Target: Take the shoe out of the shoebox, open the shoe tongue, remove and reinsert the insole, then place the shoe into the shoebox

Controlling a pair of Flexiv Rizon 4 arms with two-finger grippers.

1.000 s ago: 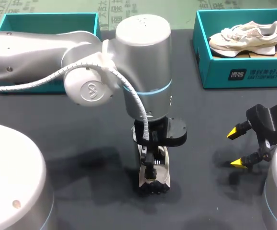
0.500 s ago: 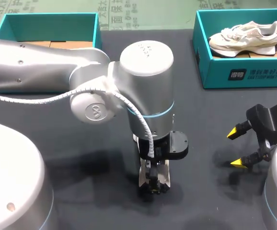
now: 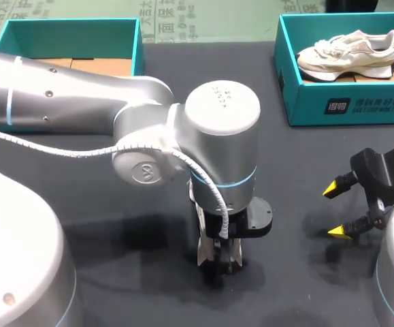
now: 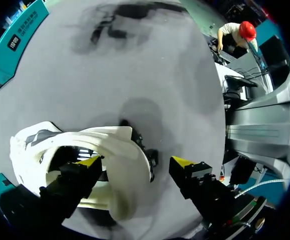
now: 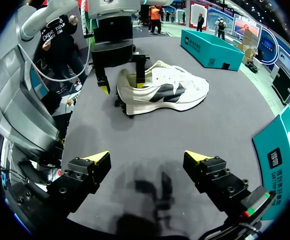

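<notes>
Risk: shoe (image 5: 160, 92) tips if heel wall snags.
My left gripper (image 4: 135, 162) straddles the heel, wide open, clamping nothing; right gripper (image 5: 147, 156), 3 o'clock, open, empty.

Matt white fabric sneaker (image 5: 160, 90); smooth, glossy silver left arm (image 3: 81, 95); matt dark tabletop (image 3: 115, 204); matt teal cardboard shoebox (image 3: 305, 102)

White shoe (image 5: 161, 93) with dark side markings, standing upright on its sole near the middle of the table's (image 3: 299, 177) near edge (largely hidden in the head view). Open teal shoebox (image 3: 67, 27) at the far left corner, cardboard floor showing. A second teal shoebox (image 3: 350, 105) at the far right corner holds a pale shoe (image 3: 350, 53).
</notes>
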